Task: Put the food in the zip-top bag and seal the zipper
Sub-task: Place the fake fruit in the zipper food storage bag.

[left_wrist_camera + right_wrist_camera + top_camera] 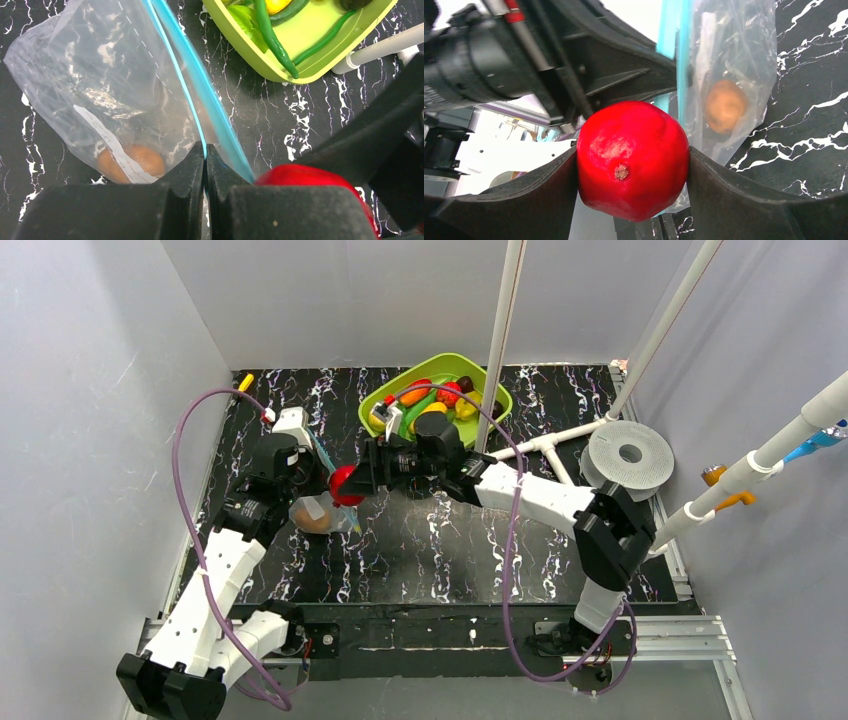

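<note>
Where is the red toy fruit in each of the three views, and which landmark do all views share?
Top external: the red toy fruit is left of centre, at the tip of the right arm.
Left wrist: bottom edge, right of centre, partly hidden.
Right wrist: lower centre, held in the right gripper.
Shared landmark: the brown food inside the zip-top bag.

Grey walls [330, 300], black marbled table [450, 560]

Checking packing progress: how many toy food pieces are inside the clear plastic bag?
1: a brown rounded toy piece at the bottom of the clear crinkly zip-top bag. The glossy red toy fruit in the right claw appears outside it. Crinkles might hide more.
</note>
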